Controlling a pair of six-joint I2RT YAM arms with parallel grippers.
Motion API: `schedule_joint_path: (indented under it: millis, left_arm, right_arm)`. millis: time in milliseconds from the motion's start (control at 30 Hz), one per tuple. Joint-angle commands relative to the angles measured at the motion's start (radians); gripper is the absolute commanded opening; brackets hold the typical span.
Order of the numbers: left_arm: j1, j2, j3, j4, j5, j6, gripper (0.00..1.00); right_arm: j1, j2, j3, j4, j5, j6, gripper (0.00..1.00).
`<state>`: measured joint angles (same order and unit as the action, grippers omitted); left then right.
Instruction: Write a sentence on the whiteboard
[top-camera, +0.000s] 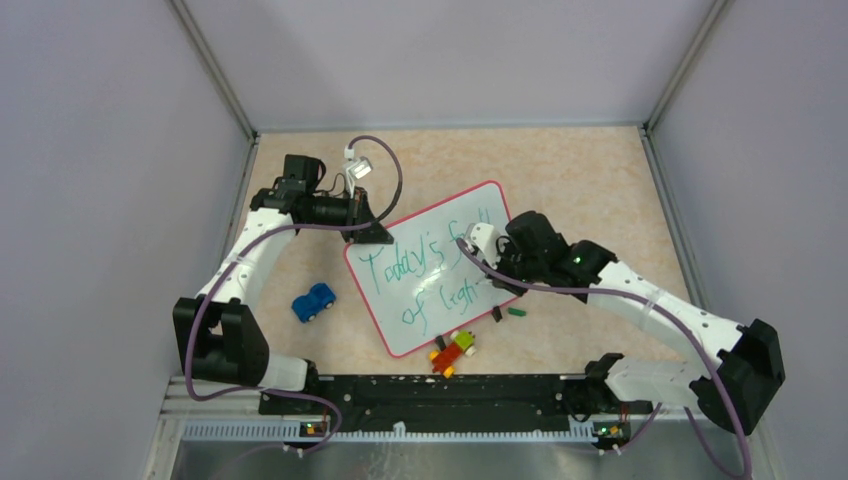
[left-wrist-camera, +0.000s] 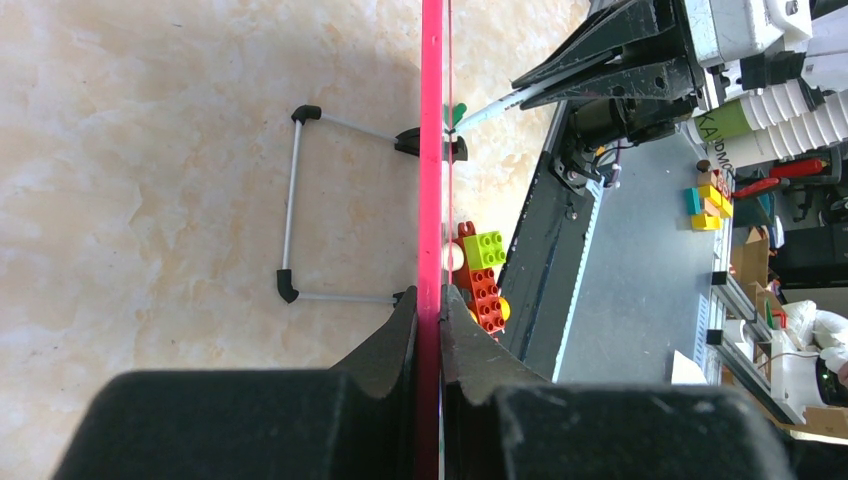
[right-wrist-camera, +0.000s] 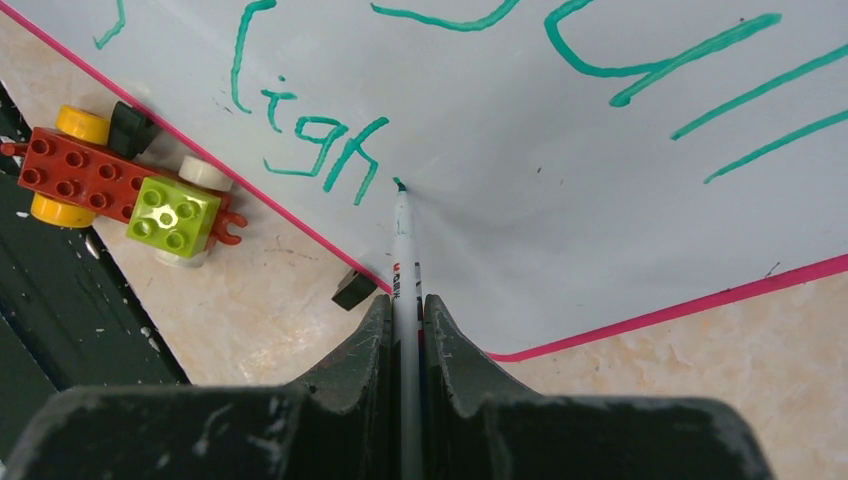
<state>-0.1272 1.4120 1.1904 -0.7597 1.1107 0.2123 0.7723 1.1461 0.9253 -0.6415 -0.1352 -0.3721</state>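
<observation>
Currently the whiteboard stands tilted at the middle of the tabletop, propped on a wire stand. The left end effector is clamped on its red-pink rim at the far left corner. The right end effector is closed on a marker, whose teal tip touches the board just after the letters "ligh". The sentence reads "Today's full" above "of ligh". A brick toy lies just beside the board's near edge; a blue toy car sits to its left.

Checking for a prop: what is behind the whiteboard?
A bent wire stand with black-capped corners, clipped to the back of the whiteboard. From above the board covers it; the left gripper hides part of the board's far edge.
</observation>
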Motion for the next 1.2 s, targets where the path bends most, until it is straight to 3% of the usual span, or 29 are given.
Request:
schedule_joint_path:
  millis: [0, 300, 567, 1167]
  left_arm:
    - [-0.015, 0.011, -0.016, -0.007, -0.022, 0.027, 0.00]
    - [-0.015, 0.012, -0.017, -0.006, -0.024, 0.025, 0.00]
    - [-0.015, 0.010, -0.014, -0.008, -0.022, 0.028, 0.00]
    - [-0.015, 0.013, -0.019, -0.007, -0.021, 0.034, 0.00]
  right_arm:
    - [-0.036, -0.029, 0.023, 0.010, 0.056, -0.023, 0.00]
    - [-0.061, -0.043, 0.032, -0.004, 0.051, -0.033, 0.00]
    - [-0.061, -0.057, 0.093, -0.062, -0.094, -0.049, 0.00]
    - [-0.061, 0.015, 0.074, 0.021, -0.006, -0.027, 0.00]
